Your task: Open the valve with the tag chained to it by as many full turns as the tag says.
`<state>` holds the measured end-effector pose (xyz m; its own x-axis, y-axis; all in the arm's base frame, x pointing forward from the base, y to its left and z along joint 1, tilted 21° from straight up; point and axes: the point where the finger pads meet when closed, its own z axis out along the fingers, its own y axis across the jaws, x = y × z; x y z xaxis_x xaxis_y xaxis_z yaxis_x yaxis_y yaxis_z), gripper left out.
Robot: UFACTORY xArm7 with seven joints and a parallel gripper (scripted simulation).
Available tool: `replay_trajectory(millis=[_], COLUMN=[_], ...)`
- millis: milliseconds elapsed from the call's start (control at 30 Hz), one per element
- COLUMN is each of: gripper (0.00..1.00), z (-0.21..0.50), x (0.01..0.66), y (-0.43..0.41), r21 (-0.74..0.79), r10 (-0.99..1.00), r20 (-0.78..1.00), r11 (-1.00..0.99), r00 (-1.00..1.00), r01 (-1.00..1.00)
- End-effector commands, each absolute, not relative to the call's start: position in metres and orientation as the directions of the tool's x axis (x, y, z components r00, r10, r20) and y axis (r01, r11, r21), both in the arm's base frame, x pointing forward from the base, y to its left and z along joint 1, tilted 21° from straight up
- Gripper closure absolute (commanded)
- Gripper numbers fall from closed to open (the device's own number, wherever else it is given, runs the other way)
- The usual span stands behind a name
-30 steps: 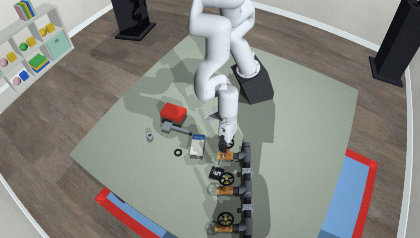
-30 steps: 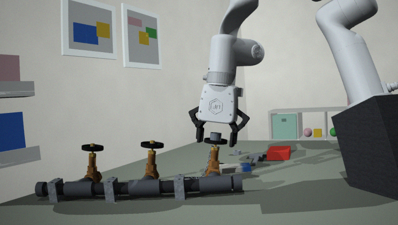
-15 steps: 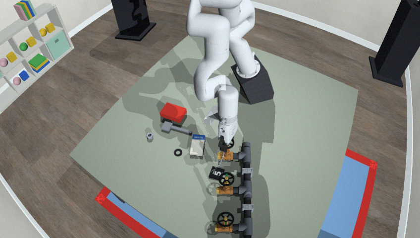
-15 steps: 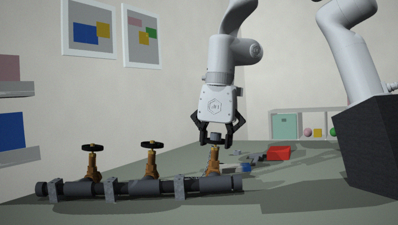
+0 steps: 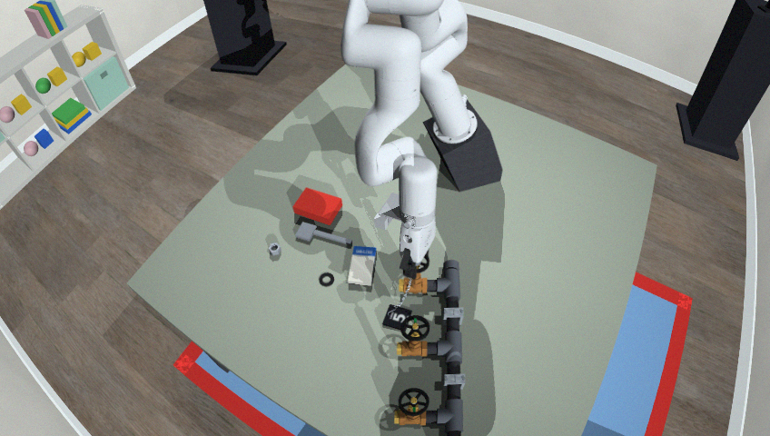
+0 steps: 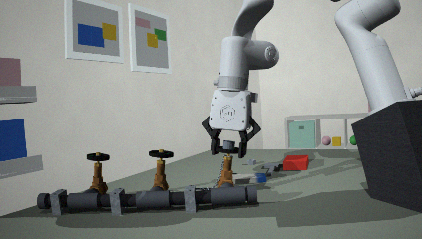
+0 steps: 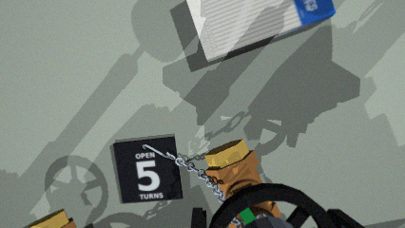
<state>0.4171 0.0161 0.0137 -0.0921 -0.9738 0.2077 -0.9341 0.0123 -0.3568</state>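
Three brass valves with black handwheels stand on a dark pipe (image 6: 148,198). A black tag (image 7: 147,169) reading "OPEN 5 TURNS" hangs by a chain (image 7: 197,169) from the valve nearest the arm's base (image 5: 415,283). My gripper (image 6: 227,150) points straight down over this valve and is shut on its handwheel (image 7: 271,206). The tag also shows in the overhead view (image 5: 397,317), lying beside the middle valve (image 5: 413,331). The far valve (image 5: 413,405) stands apart, untouched.
A white and blue box (image 5: 362,265) lies just left of the tagged valve. A grey hammer (image 5: 321,235), a red block (image 5: 317,205), a nut (image 5: 276,251) and a black ring (image 5: 325,278) lie further left. The arm's dark base (image 5: 467,151) stands behind.
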Motion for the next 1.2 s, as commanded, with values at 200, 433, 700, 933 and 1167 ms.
replay_trajectory(millis=[200,433,700,933,1167], gripper=[1.0,1.0,1.0,1.0,1.0], z=[0.0142,0.0142,0.0142,0.0142,0.0142], x=[0.4179,0.4179,0.4179,0.4179,0.4179], y=[0.0167,0.0167,0.0167,0.0167,0.0167], r21=[-0.342,-0.294,-0.21,-0.075,0.039], r10=[-0.972,-0.945,-0.854,-0.638,-0.409], r20=[0.232,0.291,0.356,0.409,0.421], r11=[-0.059,-0.237,-0.469,-0.736,-0.883], r00=[-0.023,0.149,0.38,0.653,0.809], r01=[-0.938,-0.926,-0.858,-0.673,-0.467])
